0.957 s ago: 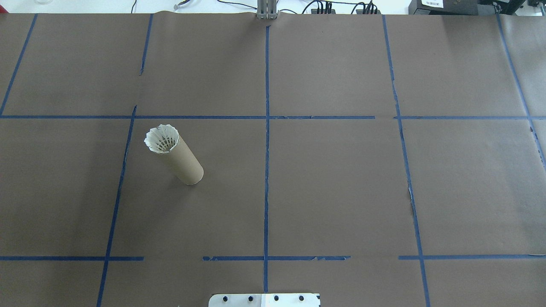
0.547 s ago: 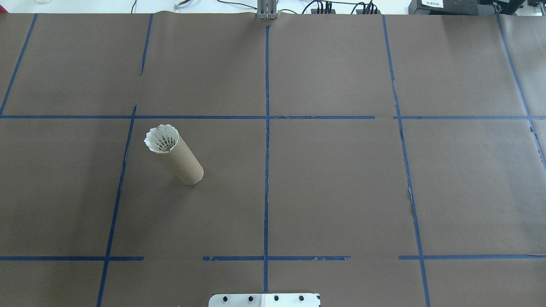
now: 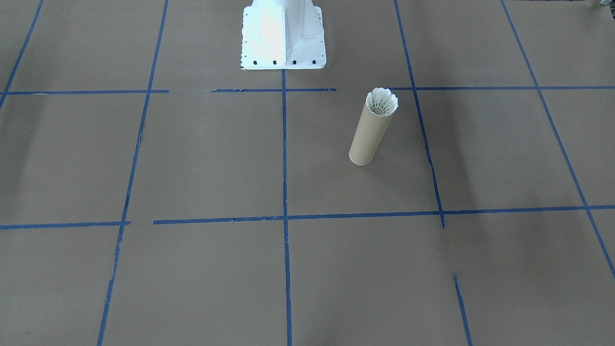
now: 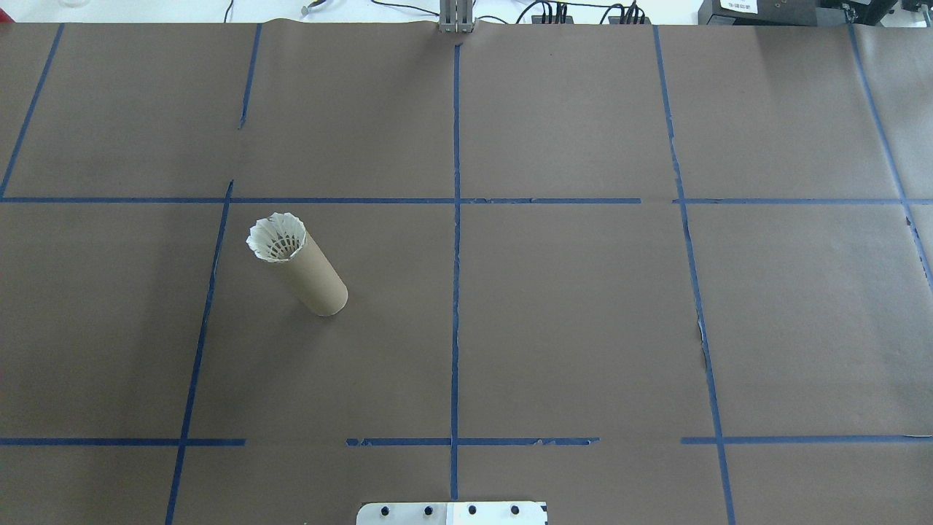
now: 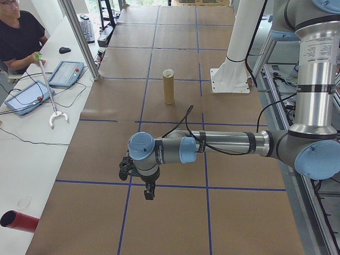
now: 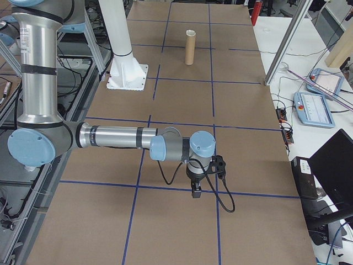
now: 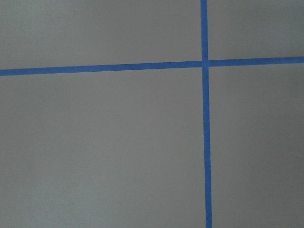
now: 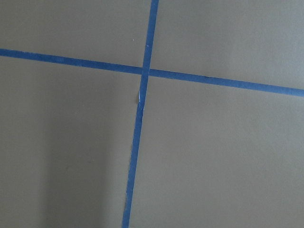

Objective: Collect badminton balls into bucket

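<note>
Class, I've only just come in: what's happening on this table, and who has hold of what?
Nothing is being handled. The cardboard tube stands upright on the brown paper table, with the white shuttlecock sitting in its mouth, feathers showing above the rim. Both arms are parked away from it: the left gripper and the right gripper hang over bare paper near the table's two ends, holding nothing visible. A person sits at the side bench.

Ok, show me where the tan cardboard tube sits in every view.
Front-facing: tan cardboard tube right of centre, below the white robot base.
Overhead: left of centre.
Exterior left: top centre, beside the base.
Exterior right: top centre.
Wrist views: not in them.
Shared landmark: the base.
</note>
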